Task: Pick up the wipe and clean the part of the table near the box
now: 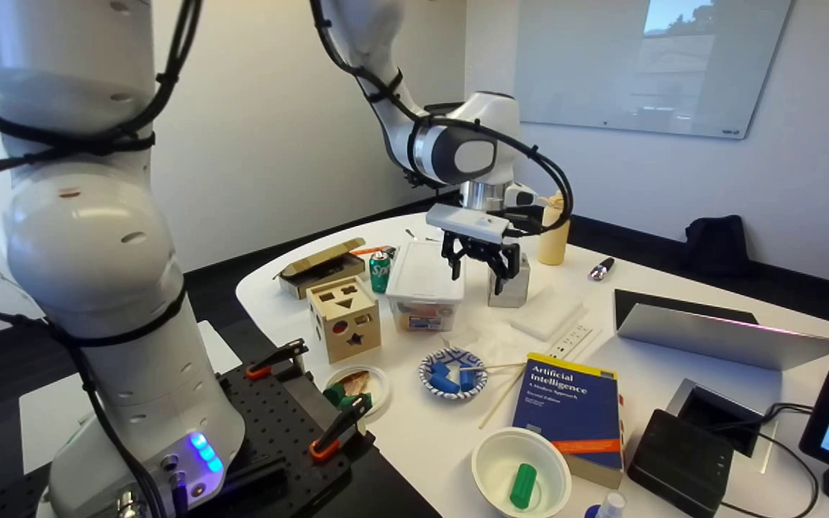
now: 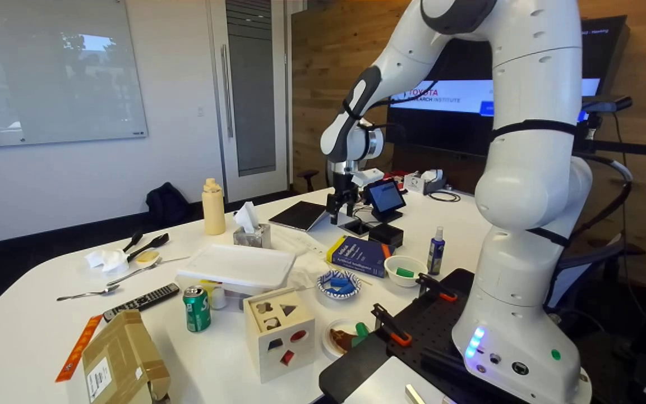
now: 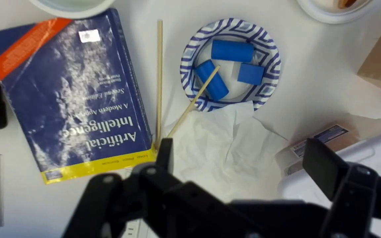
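The wipe [image 3: 223, 148] is a crumpled white sheet lying flat on the white table [image 3: 296, 72], touching the patterned bowl's rim. It also shows in both exterior views [image 1: 494, 342] [image 2: 305, 270]. My gripper [image 3: 239, 148] is open and empty, pointing down, and in the wrist view the wipe lies between its fingers. In both exterior views the gripper [image 1: 477, 279] [image 2: 342, 215] is raised well above the table. A clear plastic box with a white lid [image 1: 425, 270] stands beside the wipe; it also shows in an exterior view [image 2: 239, 266].
A patterned bowl [image 3: 187, 62] holds blue blocks and a stick tip. A thick blue book [image 3: 78, 99] lies beside the wipe, with another stick [image 3: 159, 76] alongside. A wooden shape box [image 1: 346, 327], tissue box [image 2: 253, 237], power strip [image 1: 571, 341] and laptop [image 1: 731, 342] stand around.
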Controlling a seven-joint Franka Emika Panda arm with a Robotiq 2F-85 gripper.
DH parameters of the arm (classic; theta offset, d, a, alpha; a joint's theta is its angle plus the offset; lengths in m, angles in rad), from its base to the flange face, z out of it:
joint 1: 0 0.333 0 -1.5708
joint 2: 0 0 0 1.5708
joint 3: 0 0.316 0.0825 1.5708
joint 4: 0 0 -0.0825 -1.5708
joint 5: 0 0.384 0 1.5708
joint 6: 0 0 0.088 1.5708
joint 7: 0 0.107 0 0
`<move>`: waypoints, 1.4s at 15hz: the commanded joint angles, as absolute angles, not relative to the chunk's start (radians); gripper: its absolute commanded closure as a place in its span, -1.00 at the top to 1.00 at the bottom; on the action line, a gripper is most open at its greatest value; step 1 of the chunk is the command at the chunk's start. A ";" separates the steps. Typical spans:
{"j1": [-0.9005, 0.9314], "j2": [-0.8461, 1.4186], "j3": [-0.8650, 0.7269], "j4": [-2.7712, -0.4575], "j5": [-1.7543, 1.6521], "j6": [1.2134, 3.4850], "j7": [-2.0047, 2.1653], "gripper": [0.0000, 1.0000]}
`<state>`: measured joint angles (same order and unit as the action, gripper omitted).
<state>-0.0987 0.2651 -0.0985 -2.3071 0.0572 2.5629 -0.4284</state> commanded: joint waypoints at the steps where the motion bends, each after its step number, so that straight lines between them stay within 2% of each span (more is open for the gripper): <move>1: -0.146 0.531 -0.016 -2.119 0.055 2.632 -0.506 1.00; 6: -0.167 0.855 0.033 -1.824 -0.034 2.619 -0.483 1.00; 12: -0.186 1.045 0.065 -1.606 -0.080 2.611 -0.488 1.00; 13: -0.193 1.061 0.070 -1.587 -0.085 2.610 -0.492 0.50; 14: -0.195 1.075 0.071 -1.569 -0.090 2.611 -0.494 0.47; 15: -0.198 1.087 0.072 -1.554 -0.092 2.610 -0.495 0.35; 21: -0.210 1.138 0.070 -1.503 -0.104 2.620 -0.494 -0.59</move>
